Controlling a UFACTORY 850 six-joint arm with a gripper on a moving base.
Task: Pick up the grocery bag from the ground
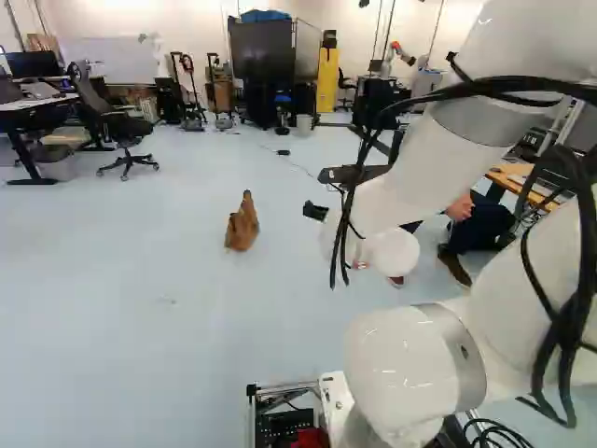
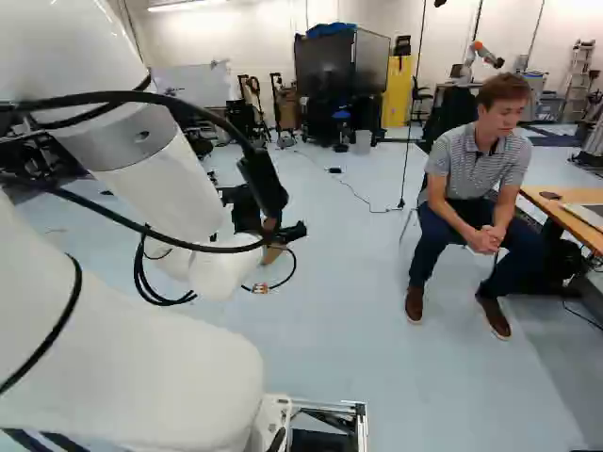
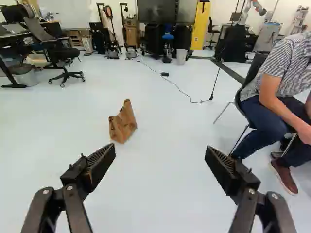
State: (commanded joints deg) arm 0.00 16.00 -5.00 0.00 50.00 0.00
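The brown paper bag (image 1: 242, 224) stood on the pale floor (image 1: 140, 317), creased, with its top drawn up to a point. It was well apart from the tool (image 2: 250, 212); in the wrist view it sat ahead, just past the line of the left finger (image 3: 99, 165). In the right base view only a bit of the bag showed behind the tool, as far as I could make out.

The tool was spread wide, its 2 fingers far apart on either side, with nothing but floor seen between them, and it had hold of nothing. The white arm (image 2: 170, 188) held it out ahead, above the floor.

Past the bag, a thin cable (image 3: 182, 92) ran over the floor, with 1 small black box (image 3: 165, 74) along it. A grey bin (image 3: 181, 56) stood near the big dark screen (image 1: 263, 49), and a yellow cabinet (image 1: 327, 79) stood beside that screen. A black office chair (image 1: 112, 121) was at the left of the left base view. 1 person (image 2: 480, 179) sat ahead and to the right of the arm, hands together.
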